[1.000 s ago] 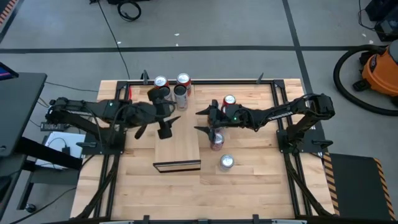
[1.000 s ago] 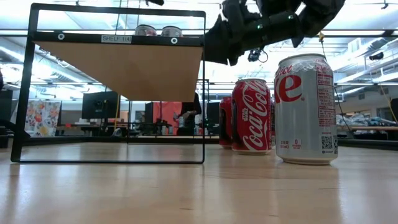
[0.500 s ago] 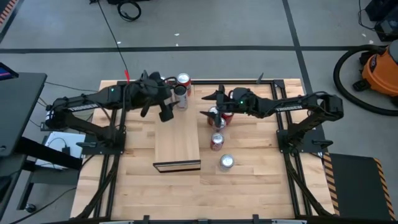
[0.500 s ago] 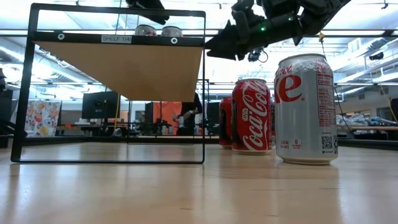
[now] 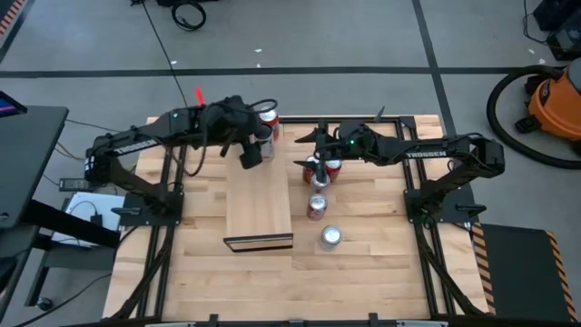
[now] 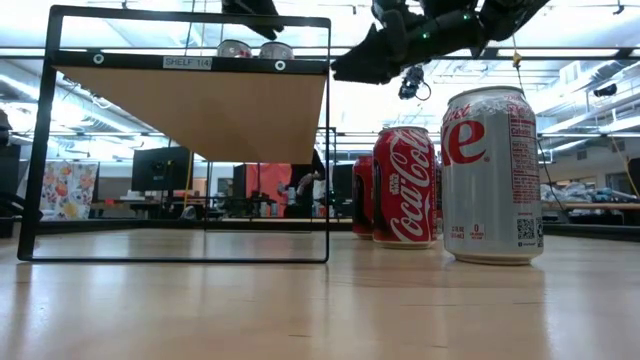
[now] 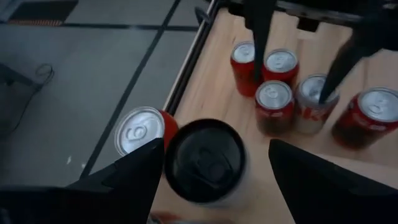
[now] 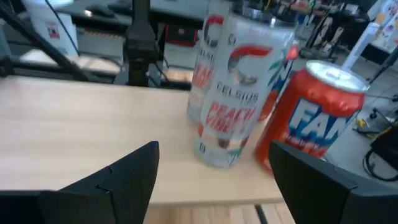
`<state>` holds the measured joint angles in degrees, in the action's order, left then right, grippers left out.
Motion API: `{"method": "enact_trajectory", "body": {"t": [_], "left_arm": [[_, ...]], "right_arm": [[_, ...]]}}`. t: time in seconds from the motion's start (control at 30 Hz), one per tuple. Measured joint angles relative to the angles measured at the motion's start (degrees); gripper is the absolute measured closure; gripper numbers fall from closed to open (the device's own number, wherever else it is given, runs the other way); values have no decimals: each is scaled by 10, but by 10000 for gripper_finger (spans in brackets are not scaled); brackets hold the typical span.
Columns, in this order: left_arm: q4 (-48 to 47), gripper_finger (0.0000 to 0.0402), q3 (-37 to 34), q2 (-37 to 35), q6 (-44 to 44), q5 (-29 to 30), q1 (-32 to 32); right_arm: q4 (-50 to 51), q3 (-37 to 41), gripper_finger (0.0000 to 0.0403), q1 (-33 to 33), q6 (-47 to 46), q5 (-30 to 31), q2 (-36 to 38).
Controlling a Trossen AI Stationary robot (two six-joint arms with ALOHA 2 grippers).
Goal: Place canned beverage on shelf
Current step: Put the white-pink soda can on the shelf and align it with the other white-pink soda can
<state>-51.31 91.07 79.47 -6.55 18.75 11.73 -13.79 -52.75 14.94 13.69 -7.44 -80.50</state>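
Note:
The shelf is a pale wood board in a black frame, with cans on its far end. My left gripper is open over that end. Its fingers stand on either side of a black-topped pale can, and I cannot tell whether they touch it. A red can with a silver top stands beside it. My right gripper is open and empty, above the table right of the shelf. It faces a white Celsius can and a red can.
Several more cans stand in a cluster on the slatted table right of the shelf. A red can and a silver can stand nearer the front. In the low view these two, the red can and the silver can, fill the right side.
My left gripper has gone from over the shelf's middle toward the table's far edge, up to the cans at the shelf's far end. My right gripper has also gone toward the far edge, away from the red can near the front, and risen a little.

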Motion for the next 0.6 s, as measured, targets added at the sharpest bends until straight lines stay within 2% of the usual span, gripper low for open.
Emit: {"method": "enact_trajectory", "body": {"t": [0.13, 0.3, 0.5, 0.6], "left_arm": [[-31, 100, 28, 21, 4, -28, 17], [-39, 100, 29, 27, 1, -39, 40], [-40, 100, 29, 27, 14, -109, 65], [-40, 100, 29, 27, 14, -125, 75]], "right_arm": [[15, 0, 91, 1, 0, -1, 0], [18, 0, 91, 0, 0, -1, 0], [20, 0, 91, -3, 0, -2, 0], [19, 0, 91, -4, 0, -2, 0]]}}
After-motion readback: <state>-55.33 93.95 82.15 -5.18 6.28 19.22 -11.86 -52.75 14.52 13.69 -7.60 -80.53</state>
